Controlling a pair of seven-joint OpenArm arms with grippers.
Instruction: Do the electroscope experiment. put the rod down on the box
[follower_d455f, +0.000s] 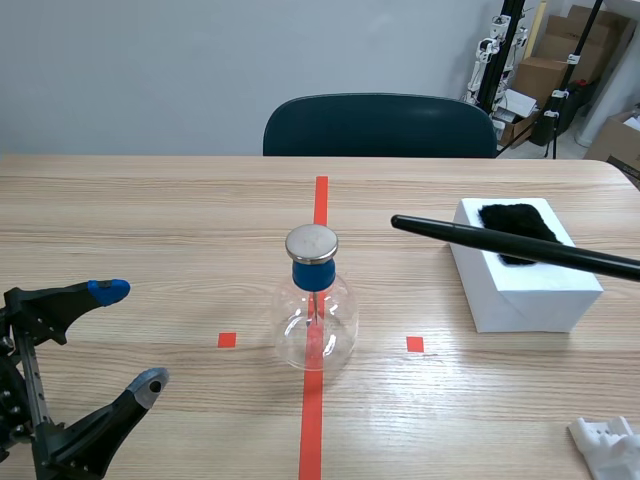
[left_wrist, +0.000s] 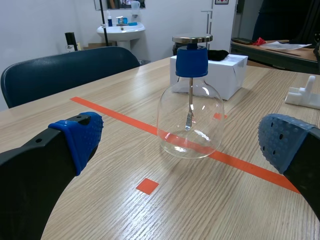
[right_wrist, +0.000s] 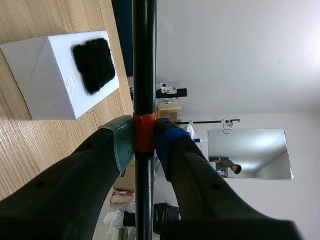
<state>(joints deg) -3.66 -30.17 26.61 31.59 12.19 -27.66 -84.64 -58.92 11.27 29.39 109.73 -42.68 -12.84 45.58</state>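
Observation:
A long black rod (follower_d455f: 510, 243) hangs level above the white box (follower_d455f: 530, 290), its tip pointing toward the flask. My right gripper (right_wrist: 144, 141) is shut on the rod (right_wrist: 144, 65) at its orange band; the gripper itself is outside the scene view. A black fur patch (follower_d455f: 515, 228) lies on the box (right_wrist: 45, 85) top. The glass flask electroscope (follower_d455f: 316, 315) with blue stopper and metal disc stands on the orange line at mid-table. My left gripper (follower_d455f: 120, 335) is open at the near left, the electroscope (left_wrist: 190, 105) well ahead of it.
A dark blue chair (follower_d455f: 380, 125) stands behind the far table edge. A white plastic piece (follower_d455f: 608, 445) lies at the near right corner. Cardboard boxes and stands fill the far right background.

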